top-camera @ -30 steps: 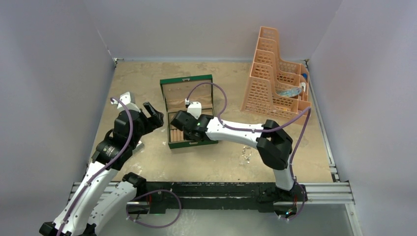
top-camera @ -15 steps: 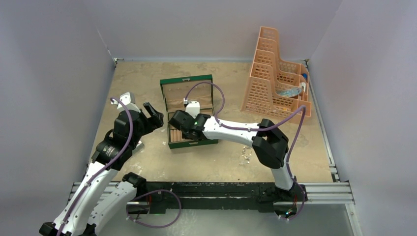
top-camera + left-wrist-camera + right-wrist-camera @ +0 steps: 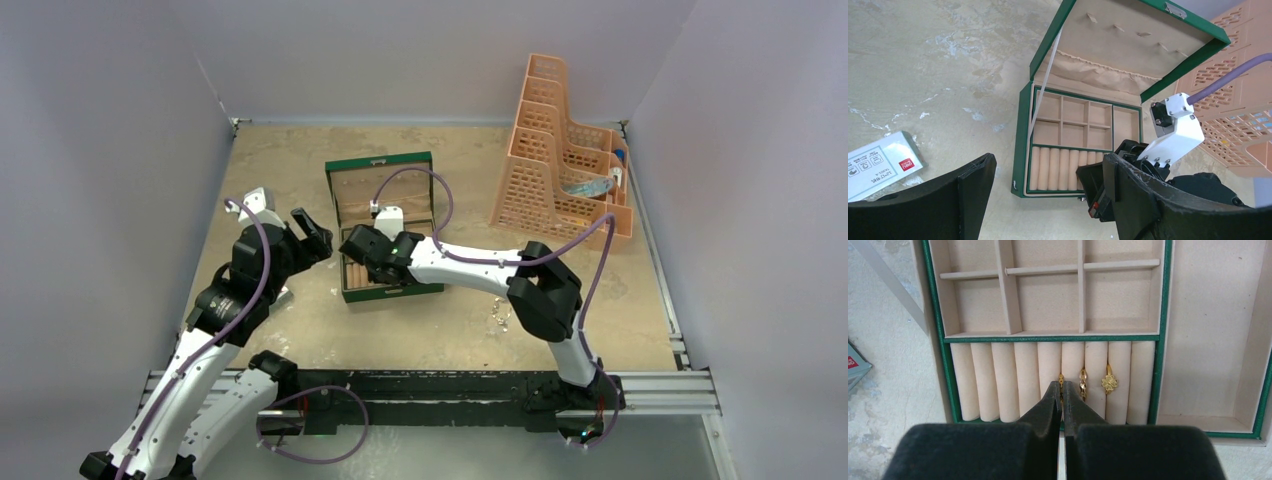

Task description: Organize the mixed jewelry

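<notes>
The right end effector (image 3: 1061, 385) is pressed together over the green box (image 3: 1048, 338) at the middle of the bench (image 3: 400, 340) — a gold ring (image 3: 1061, 378) is pinched at its tips, among the padded rolls, beside two other rings (image 3: 1082, 383) seated there. A silvery chain (image 3: 497, 315) is seen towards the near edge. The left end effector (image 3: 1048, 160) is held spread — left of the box.

Three gold pieces stand upright in the slots between the ring rolls (image 3: 1005, 380). The clover ring (image 3: 1108, 383) is rightmost and the twisted ring (image 3: 1082, 383) is in the middle. The thin ring (image 3: 1061, 378) is leftmost, pinched at the tips of my right gripper (image 3: 1062, 390). A silvery chain piece (image 3: 498, 313) lies on the counter (image 3: 450, 335), well apart.
</notes>
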`<state>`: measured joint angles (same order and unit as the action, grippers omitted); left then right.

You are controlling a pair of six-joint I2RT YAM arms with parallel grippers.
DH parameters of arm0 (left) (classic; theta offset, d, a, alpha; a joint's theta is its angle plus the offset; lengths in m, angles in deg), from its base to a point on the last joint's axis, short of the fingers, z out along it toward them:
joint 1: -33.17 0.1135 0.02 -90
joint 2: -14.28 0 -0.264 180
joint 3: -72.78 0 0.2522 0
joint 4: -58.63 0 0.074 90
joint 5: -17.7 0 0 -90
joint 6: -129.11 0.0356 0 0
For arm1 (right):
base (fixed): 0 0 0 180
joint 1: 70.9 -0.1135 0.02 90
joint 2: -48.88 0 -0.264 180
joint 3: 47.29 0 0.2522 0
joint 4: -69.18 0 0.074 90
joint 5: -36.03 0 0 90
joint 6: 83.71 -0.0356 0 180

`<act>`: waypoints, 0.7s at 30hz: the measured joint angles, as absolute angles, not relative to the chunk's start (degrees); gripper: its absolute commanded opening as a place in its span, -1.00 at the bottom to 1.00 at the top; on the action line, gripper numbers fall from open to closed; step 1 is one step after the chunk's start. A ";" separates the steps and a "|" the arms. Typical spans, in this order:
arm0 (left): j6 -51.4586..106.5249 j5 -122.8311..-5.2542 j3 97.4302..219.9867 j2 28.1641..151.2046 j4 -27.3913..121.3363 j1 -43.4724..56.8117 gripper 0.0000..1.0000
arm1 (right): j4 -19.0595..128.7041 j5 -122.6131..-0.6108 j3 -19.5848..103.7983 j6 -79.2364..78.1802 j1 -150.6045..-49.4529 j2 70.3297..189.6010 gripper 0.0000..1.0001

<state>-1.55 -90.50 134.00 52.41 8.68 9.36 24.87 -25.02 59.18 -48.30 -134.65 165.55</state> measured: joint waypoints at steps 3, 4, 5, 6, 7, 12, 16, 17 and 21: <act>-1.55 -90.50 134.02 52.41 8.66 9.36 0.57 | 24.92 -24.98 59.55 -48.08 -134.65 165.96 -1.00; -1.55 -90.50 134.02 52.41 8.66 9.36 0.57 | 24.92 -24.96 59.57 -48.04 -134.65 165.96 -1.00; -1.55 -90.50 134.02 52.41 8.66 9.36 0.57 | 24.92 -24.96 59.59 -48.02 -134.65 165.96 -1.00; -1.55 -90.50 134.02 52.41 8.66 9.36 0.57 | 24.92 -24.96 59.59 -47.97 -134.65 165.96 -1.00; -1.55 -90.50 134.00 52.41 8.66 9.36 0.57 | 24.92 -24.96 59.62 -47.93 -134.65 165.98 -1.00; -1.55 -90.50 134.02 52.41 8.66 9.36 0.57 | 25.22 -24.96 59.68 -47.75 -134.65 166.49 -1.00; -1.55 -90.50 134.02 52.43 8.64 9.36 0.57 | 25.44 -25.02 59.68 -47.45 -134.65 166.62 -0.66; -1.55 -90.50 134.00 52.43 8.64 9.36 0.57 | 25.46 -25.02 59.68 -47.41 -134.65 166.62 -0.57; -1.55 -90.50 134.02 52.52 8.64 9.36 0.57 | 26.10 -25.35 59.79 -46.90 -134.65 166.35 -0.40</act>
<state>-1.55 -90.50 134.02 52.52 8.64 9.36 26.10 -25.35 59.79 -46.90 -134.65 166.35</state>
